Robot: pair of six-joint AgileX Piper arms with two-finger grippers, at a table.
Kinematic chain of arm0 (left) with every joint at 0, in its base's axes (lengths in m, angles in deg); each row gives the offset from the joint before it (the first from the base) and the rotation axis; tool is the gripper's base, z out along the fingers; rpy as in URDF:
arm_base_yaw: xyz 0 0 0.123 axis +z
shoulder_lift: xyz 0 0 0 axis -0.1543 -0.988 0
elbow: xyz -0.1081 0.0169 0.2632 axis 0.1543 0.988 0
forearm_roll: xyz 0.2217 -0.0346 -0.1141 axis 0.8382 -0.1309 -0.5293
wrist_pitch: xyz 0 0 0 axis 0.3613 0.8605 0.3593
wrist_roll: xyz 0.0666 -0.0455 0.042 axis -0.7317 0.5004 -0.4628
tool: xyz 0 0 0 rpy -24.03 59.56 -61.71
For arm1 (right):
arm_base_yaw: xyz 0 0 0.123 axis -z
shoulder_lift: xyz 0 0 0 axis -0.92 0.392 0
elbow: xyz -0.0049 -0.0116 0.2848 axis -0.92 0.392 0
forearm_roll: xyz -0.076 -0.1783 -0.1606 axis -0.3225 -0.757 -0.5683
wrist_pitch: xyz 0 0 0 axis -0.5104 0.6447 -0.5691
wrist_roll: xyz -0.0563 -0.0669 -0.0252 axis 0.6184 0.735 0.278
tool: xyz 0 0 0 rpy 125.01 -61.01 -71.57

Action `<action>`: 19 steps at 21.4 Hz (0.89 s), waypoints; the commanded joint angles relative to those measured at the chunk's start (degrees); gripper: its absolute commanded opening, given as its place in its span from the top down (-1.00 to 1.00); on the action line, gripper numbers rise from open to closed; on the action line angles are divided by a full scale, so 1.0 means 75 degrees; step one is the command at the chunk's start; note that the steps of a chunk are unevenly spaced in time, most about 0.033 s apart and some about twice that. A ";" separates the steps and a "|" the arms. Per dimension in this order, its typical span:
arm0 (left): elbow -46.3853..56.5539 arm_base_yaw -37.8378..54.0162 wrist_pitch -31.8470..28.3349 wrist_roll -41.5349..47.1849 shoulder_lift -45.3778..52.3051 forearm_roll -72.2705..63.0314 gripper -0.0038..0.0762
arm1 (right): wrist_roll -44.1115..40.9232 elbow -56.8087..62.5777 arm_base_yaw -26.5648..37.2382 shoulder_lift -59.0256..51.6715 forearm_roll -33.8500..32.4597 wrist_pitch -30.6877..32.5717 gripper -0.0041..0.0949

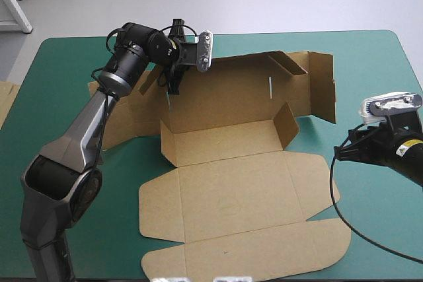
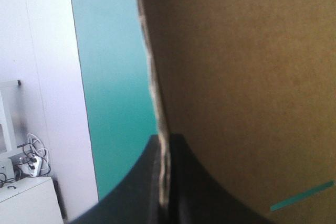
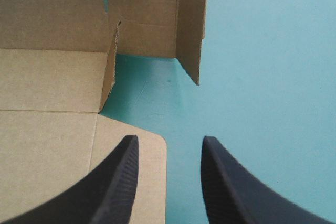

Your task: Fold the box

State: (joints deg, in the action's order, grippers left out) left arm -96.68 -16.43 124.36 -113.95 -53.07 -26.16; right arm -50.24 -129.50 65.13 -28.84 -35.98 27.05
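**Brown box (image 1: 244, 189) part-raised at mid-table; left gripper (image 2: 164, 145) nipped on a wall**

Found the box near the middle of the teal-green cover (image 1: 66, 64), its flat lid reaching the near table edge. Noted a floor panel with a long back wall upright behind it and short side walls raised at either end. Noted more flaps standing beyond, toward the far edge. Noted the lid portion flat on the cover toward the near edge, with rounded flaps spread out to both sides.

Traced the left arm in from the left, bent over the far-left corner of the box. Saw the left gripper down on an upright wall at that corner. Confirmed from the left wrist view: fingers (image 2: 131, 192) all but closed, with the thin edge of the board pinched between them. Saw brown board face on one side of the pinch and cover on the other.

Placed the right gripper (image 3: 168, 145) off the right side of the box, well above the cover, toward the table's right edge. Read from the right wrist view: both prongs well apart, gripping nothing, a flap's rounded corner and cover in the gap. Saw one fingertip against the rounded corner of a flat flap and the other against bare cover. Saw no contact with the board. Saw the short right side wall ahead of it, with a taller flap upright just beyond.

Logged an edge of spare board (image 1: 5, 100) at the table's left edge.
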 commanded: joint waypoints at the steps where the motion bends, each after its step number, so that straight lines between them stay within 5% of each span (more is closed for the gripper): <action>1: -0.0203 -0.0093 -0.0488 -0.0382 0.0547 0.0042 0.93 | -0.0122 -0.0524 -0.0017 -0.0092 -0.0094 -0.0447 0.16; 9: 0.0063 -0.1107 -0.1212 -0.0446 0.0735 0.0147 0.93 | -0.1574 -0.1191 -0.0017 -0.0092 -0.2483 0.0215 0.17; 14: 0.0975 -0.1268 -0.1439 0.0821 0.0919 0.0865 0.93 | -0.1858 -0.1191 -0.0017 -0.0111 -0.2770 0.0219 0.17; 19: 0.2509 -0.1525 -0.2986 0.1801 0.1538 0.1527 0.93 | -0.1891 -0.1191 -0.0017 -0.0111 -0.2777 -0.0176 0.17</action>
State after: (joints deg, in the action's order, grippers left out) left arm -81.85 -27.06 106.24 -104.89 -46.56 -16.64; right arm -64.22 -136.58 65.13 -29.01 -55.37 30.63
